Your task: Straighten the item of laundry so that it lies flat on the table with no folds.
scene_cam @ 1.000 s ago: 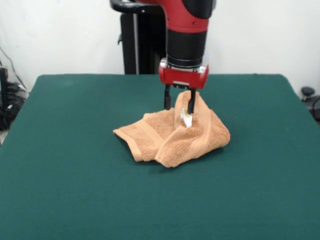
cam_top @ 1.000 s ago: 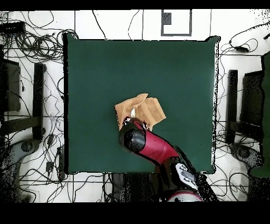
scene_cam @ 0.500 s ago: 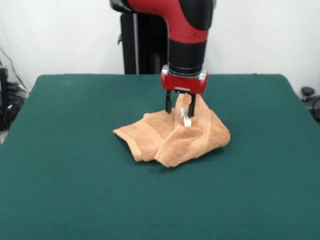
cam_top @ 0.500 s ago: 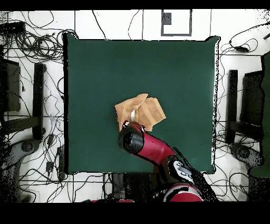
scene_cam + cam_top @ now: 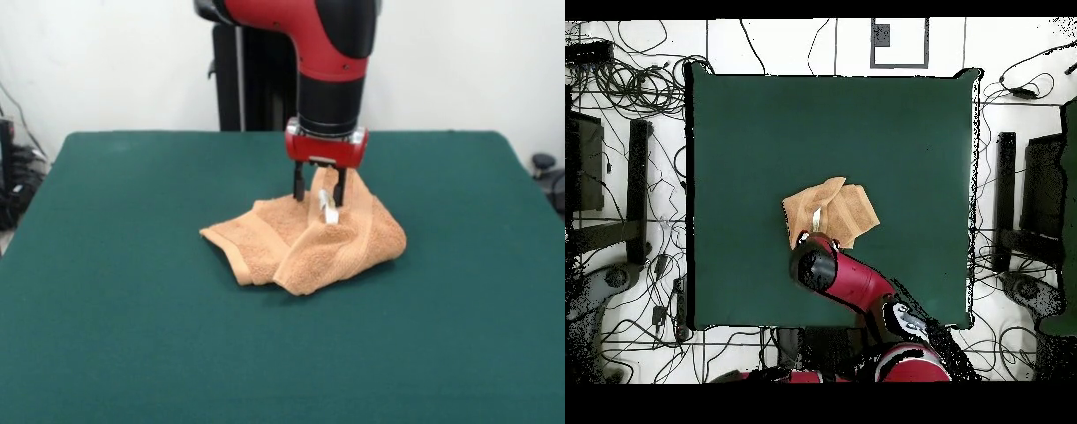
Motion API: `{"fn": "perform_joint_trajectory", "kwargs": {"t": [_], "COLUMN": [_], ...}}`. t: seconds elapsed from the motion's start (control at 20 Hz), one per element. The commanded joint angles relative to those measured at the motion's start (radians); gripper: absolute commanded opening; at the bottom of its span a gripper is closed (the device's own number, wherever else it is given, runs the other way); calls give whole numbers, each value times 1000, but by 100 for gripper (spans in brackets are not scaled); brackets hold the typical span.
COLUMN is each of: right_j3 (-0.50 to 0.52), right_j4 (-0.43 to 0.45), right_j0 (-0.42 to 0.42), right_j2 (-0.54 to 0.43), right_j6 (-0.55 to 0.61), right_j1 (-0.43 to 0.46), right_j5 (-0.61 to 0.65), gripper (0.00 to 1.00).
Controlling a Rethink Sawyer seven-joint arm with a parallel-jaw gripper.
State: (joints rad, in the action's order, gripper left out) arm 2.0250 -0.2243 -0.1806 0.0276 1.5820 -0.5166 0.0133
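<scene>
Towel (image 5: 305,242): still a bunched-up heap near the middle of the table (image 5: 132,336), one peak pulled up, folds everywhere.
Arm (image 5: 331,62): has lowered a bit over the last second, right above the towel.
Gripper (image 5: 319,188): fingers look open around the towel's peak by the white tag (image 5: 329,212).
Meaning: looks like it's getting ready to pull the corner up to unfold it.

A light orange-tan colour is shown by the terry hand towel (image 5: 305,243), plain throughout, with a narrow woven band of the same hue seen along its edge. A small white care tag (image 5: 329,212) is carried on its raised fold. The table (image 5: 132,336) is covered in uniform dark green cloth. Bright red is worn by the arm (image 5: 305,35), with black segments, and black fingers (image 5: 298,182) are borne below a red gripper (image 5: 319,188) body.
</scene>
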Motion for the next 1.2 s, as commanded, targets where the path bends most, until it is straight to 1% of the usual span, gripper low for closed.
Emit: {"fn": "perform_joint_trajectory", "kwargs": {"t": [0.05, 0.55, 0.8, 0.9, 1.2], "right_j3": [-10, -11, -17, -26, -9], "right_j4": [32, 59, 80, 100, 138], "right_j0": [-12, -14, -18, -16, -50], "right_j2": [-129, -131, -138, -139, -168], "right_j6": [178, 168, 165, 146, 172], "right_j1": [23, 27, 31, 33, 36], "right_j5": [-22, -35, -40, -30, -82], "gripper": [100, 100, 100, 100, 100]}}
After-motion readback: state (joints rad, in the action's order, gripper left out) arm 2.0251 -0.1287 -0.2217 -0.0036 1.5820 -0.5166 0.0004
